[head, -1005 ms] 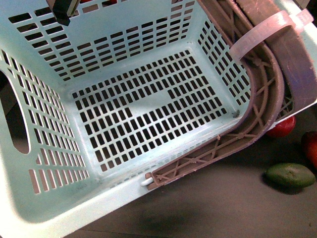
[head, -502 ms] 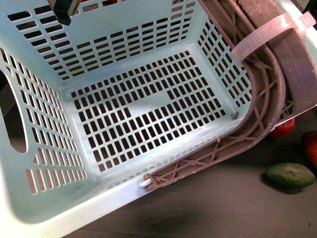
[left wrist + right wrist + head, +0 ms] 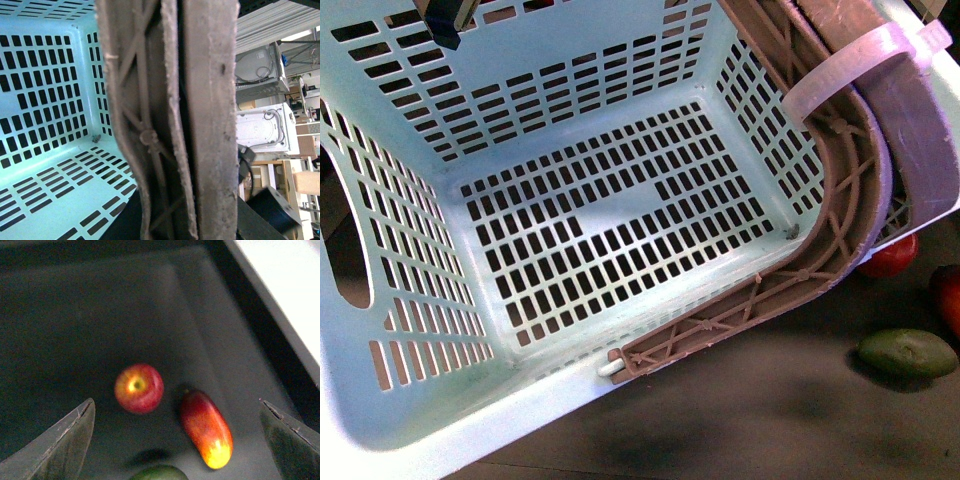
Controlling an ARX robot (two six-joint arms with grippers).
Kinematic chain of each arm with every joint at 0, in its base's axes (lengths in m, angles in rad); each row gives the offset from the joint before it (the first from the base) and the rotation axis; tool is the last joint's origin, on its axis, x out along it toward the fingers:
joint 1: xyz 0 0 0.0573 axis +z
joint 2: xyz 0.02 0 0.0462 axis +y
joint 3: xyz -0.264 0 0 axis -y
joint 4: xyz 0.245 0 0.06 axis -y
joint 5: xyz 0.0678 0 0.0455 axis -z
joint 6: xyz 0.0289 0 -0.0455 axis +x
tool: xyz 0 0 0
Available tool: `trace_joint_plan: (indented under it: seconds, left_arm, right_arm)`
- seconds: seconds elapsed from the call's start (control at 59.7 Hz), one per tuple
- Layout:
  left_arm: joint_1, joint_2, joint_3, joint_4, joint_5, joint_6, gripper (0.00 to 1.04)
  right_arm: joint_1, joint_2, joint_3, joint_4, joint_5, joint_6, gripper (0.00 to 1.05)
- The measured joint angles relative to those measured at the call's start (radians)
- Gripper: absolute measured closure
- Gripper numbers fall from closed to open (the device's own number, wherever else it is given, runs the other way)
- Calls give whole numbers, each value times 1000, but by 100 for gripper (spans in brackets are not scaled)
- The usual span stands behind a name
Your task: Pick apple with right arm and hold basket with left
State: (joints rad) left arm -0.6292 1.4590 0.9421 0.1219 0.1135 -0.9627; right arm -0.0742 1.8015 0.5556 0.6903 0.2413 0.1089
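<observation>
The turquoise basket (image 3: 410, 420) fills most of the front view, tilted, with nothing inside it. Its grey-brown handles (image 3: 865, 190) run up the right side, bound by a white zip tie (image 3: 840, 65). In the left wrist view my left gripper (image 3: 185, 230) is shut on those handles (image 3: 205, 115), a dark finger (image 3: 265, 215) on either side. The apple (image 3: 139, 388) lies on a dark surface below my open right gripper (image 3: 175, 440), nearer one finger (image 3: 55, 445) and apart from both. In the front view the apple (image 3: 892, 258) peeks out from behind the handles.
A long red-and-yellow fruit (image 3: 206, 429) lies close beside the apple, and a green fruit (image 3: 159, 473) is just past it. The green fruit (image 3: 907, 352) and a darker red fruit (image 3: 948, 300) sit right of the basket. A dark piece (image 3: 445, 25) hangs over the basket's far wall.
The basket has barely moved. The fruits beside it have not moved.
</observation>
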Motion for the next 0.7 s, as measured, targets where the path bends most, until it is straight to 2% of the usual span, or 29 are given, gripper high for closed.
trace_joint_plan:
  seconds: [0.318,0.703]
  left_arm:
    - [0,0,0,0,2,0,88]
    - [0,0,0,0,2,0,88]
  right_arm:
    - [-10,369,282,-101,-65,-70,9]
    - [11,599,552,-247,-104,-160,9]
